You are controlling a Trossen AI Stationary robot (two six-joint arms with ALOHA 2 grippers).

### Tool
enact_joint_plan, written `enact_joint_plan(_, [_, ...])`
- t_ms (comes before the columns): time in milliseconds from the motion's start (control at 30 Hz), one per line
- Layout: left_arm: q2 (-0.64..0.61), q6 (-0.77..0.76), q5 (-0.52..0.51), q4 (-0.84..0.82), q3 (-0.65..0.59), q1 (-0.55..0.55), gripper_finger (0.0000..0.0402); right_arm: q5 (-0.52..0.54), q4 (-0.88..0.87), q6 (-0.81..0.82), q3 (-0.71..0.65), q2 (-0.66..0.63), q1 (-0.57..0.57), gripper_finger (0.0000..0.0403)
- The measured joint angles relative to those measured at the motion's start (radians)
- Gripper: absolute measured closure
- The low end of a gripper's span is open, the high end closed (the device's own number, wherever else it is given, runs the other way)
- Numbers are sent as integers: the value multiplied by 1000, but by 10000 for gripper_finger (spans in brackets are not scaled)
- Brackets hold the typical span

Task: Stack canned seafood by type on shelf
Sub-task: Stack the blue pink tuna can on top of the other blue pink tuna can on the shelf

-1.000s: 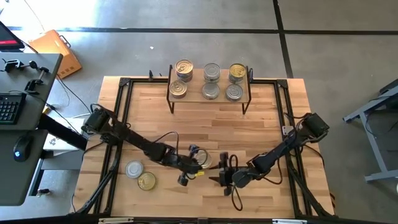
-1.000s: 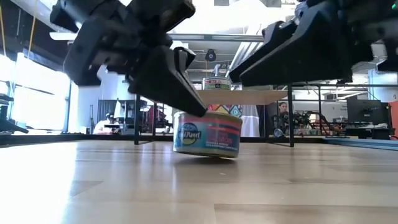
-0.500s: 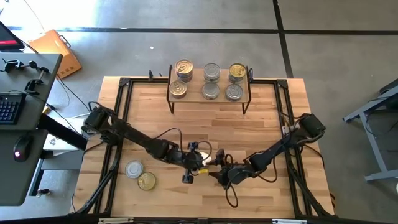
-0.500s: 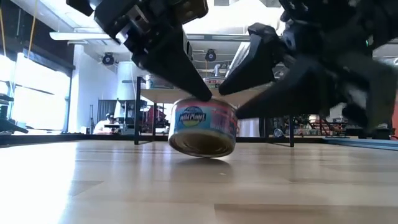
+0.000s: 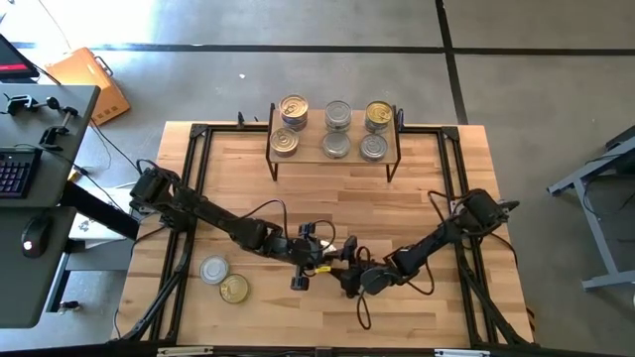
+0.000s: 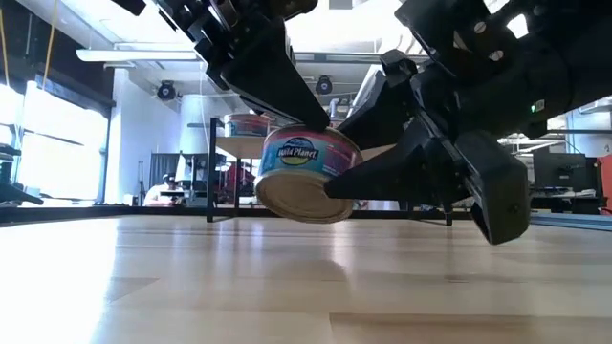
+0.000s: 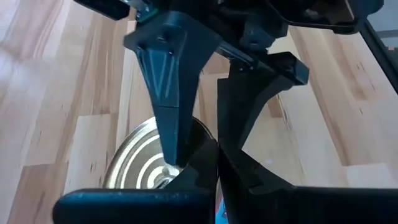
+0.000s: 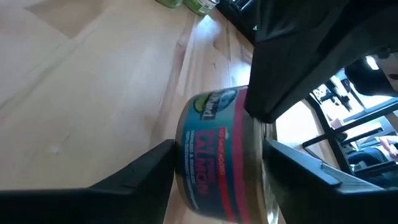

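Observation:
A short round tin of canned seafood (image 6: 306, 167), with a blue and pink label and a gold lid (image 7: 134, 162), hangs tilted just above the table's near middle. My left gripper (image 6: 311, 119) is shut on its top edge. My right gripper (image 8: 217, 149) reaches in from the table's right, open, one finger beside each flat end of the tin (image 8: 214, 155). The shelf (image 5: 332, 157) stands at the far edge with several tins (image 5: 338, 112) on its wooden top. My left gripper pinches the tin's top rim (image 7: 186, 163): one fingertip (image 7: 171, 149) is on the gold lid, the other on the outer side. The fingers slant down from the table's left. The tin hangs clear of the table, tilted, its bottom (image 6: 301, 199) facing the near edge. My right gripper: I cannot tell whether its fingers touch the tin.
A silver-lidded tin (image 5: 214, 269) and a gold-lidded tin (image 5: 234, 289) sit on the table at the near left. A black frame (image 5: 198, 134) runs round the tabletop. Bare wood lies between the shelf and the arms.
My left gripper has risen and rolled, lifting the tin off the table and tipping it so that its bottom faces the near edge. My right gripper has come down and toward the table's left, and its fingers now stand on either side of the tin.

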Motion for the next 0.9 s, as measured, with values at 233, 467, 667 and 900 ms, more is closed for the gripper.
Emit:
enact_joint_plan(233, [0, -1, -4, 4, 0, 0, 401, 1, 14, 34, 0, 15, 1, 214])
enact_joint_plan(467, [-2, 70, 6, 0, 0, 0, 359, -9, 21, 189, 0, 15, 1, 238])
enact_joint_plan(667, [-58, 219, 31, -78, 2, 13, 264, -16, 19, 260, 0, 16, -1, 238])
enact_joint_plan(900, [-105, 516, -115, -158, 2, -98, 217, -41, 33, 269, 0, 16, -8, 237])
